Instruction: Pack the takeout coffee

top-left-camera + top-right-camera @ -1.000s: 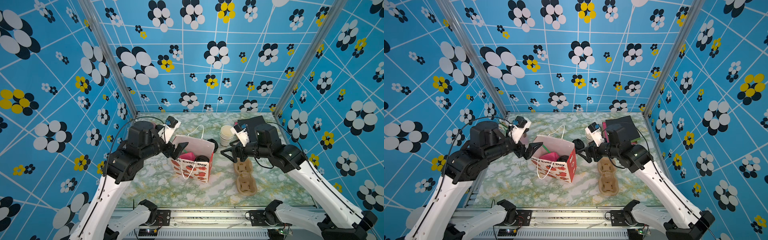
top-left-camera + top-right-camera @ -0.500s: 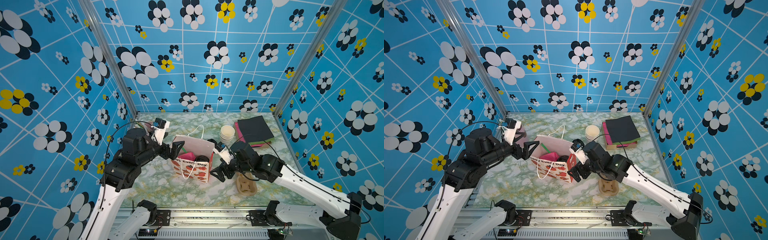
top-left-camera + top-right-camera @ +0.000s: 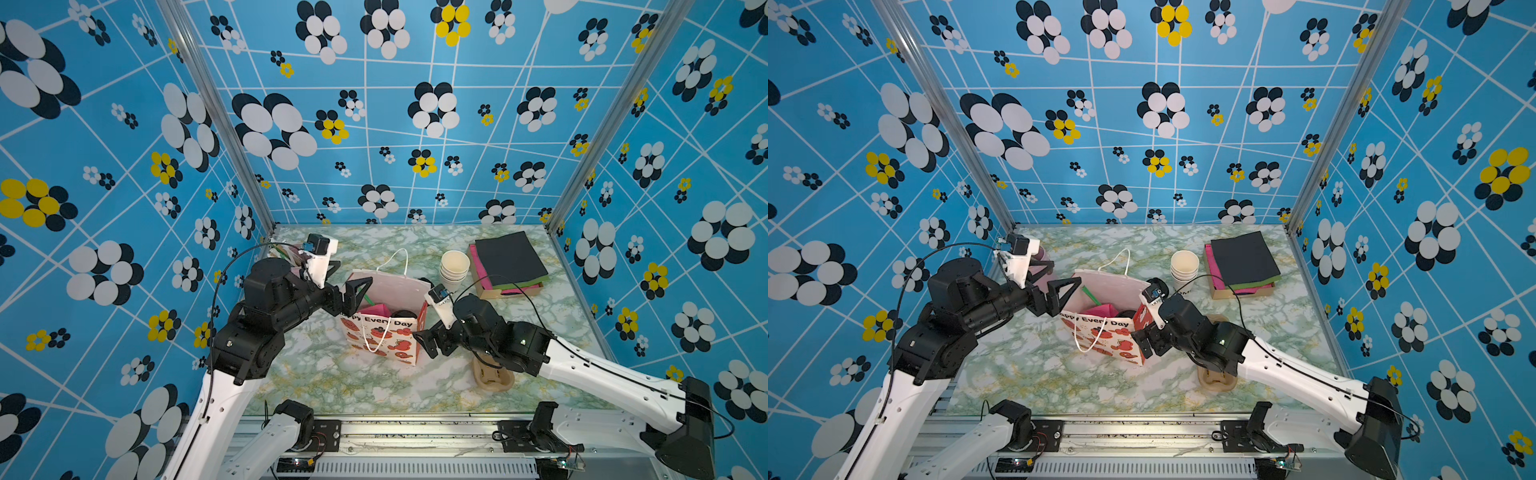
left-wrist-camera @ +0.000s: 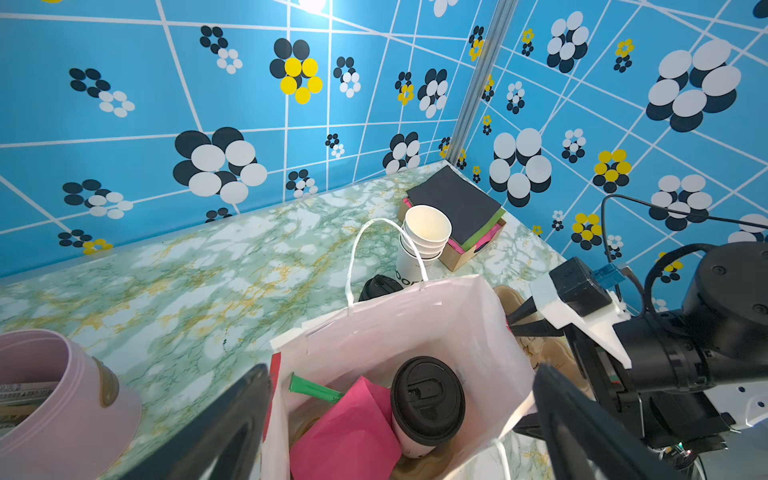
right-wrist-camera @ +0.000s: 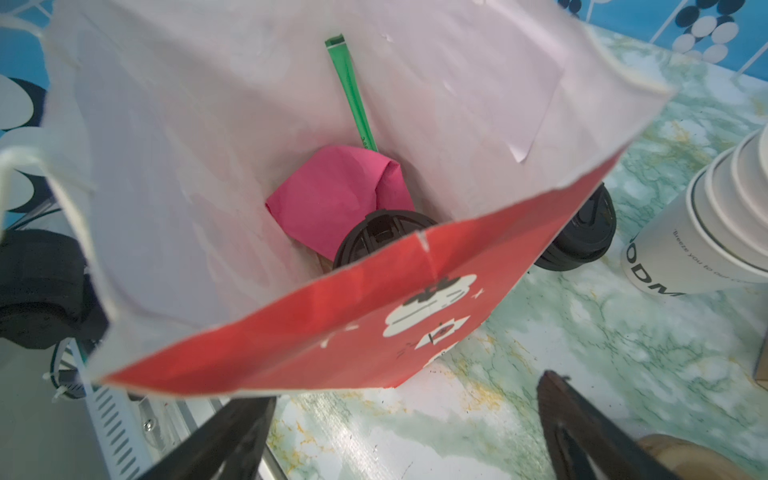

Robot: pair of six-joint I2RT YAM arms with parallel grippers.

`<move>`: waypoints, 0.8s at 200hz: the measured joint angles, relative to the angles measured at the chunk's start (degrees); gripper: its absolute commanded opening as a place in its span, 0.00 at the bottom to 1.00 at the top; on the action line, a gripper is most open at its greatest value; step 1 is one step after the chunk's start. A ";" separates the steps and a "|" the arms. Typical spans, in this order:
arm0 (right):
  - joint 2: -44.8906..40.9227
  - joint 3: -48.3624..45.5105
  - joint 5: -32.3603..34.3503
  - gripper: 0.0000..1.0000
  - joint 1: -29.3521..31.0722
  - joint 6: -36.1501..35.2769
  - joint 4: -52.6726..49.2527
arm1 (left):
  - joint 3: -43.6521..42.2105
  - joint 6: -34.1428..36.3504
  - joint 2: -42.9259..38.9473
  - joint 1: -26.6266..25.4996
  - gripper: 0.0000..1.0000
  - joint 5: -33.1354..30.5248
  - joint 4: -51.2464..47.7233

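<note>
Takeout coffee: 1 white paper cup with a round black plastic lid is stood upright inside the bag, at its right side. A moulded rim and a small sip flap are seen on the lid.
Bag: a stiff paper gift bag, matt white inside and red with printed figures outside, is stood open in the middle of the table. 2 white cord handles are attached to it.
Other contents: a crumpled pink napkin and a thin green wrapped stick are laid left of the cup.
Left gripper: the jaws are spread wide and nothing is held. It is placed at the left edge of the bag mouth.
Right gripper: the jaws are fully apart and empty. It is held low, just beside the red right side of the bag.
Behind the bag: a stack of lidless white cups and a stack of black lids are set on the far right side.
Table: a glossy green and white marble pattern is shown.
</note>
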 measured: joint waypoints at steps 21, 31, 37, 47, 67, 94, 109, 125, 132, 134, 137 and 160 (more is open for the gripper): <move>0.00 -0.52 1.27 0.99 0.00 0.55 1.29 | -0.59 -0.11 -0.42 0.00 0.99 0.11 0.17; 0.00 -0.63 1.75 0.99 0.00 0.59 1.64 | -0.83 -0.26 -0.50 0.00 0.99 0.09 0.20; 0.00 -0.63 2.12 0.99 0.00 0.59 1.73 | -1.03 -0.26 -0.50 0.00 0.99 0.11 0.20; 0.00 -0.63 2.64 0.99 0.00 0.59 1.73 | -1.31 -0.28 -0.50 0.00 0.99 0.09 0.20; -0.02 -0.63 3.82 0.99 0.00 0.55 1.68 | -1.55 -0.28 -0.52 0.00 0.99 0.09 0.17; -0.26 -0.63 5.88 0.99 0.00 0.48 1.57 | -1.99 -0.28 -1.01 0.04 0.99 0.09 0.48; -0.66 -0.63 7.10 0.99 0.00 0.24 1.18 | -2.14 -0.28 -1.14 0.33 0.99 0.07 0.57; -1.27 -0.63 8.48 0.99 0.00 -0.04 0.33 | -2.16 -0.28 -1.14 0.44 0.99 0.09 0.61; -1.44 -0.63 9.01 0.99 0.00 -0.17 0.00 | -2.16 -0.28 -1.14 0.44 0.99 0.07 0.61; -1.49 -0.63 9.18 0.99 0.00 -0.22 -0.09 | -2.19 -0.28 -1.14 0.44 0.99 0.04 0.61; -1.53 -0.63 9.46 0.99 0.00 -0.31 -0.17 | -2.19 -0.28 -1.14 0.50 0.99 0.02 0.63; -1.53 -0.63 10.99 0.99 0.00 -0.76 -1.38 | -3.23 -0.31 -1.70 0.72 0.99 -0.72 1.40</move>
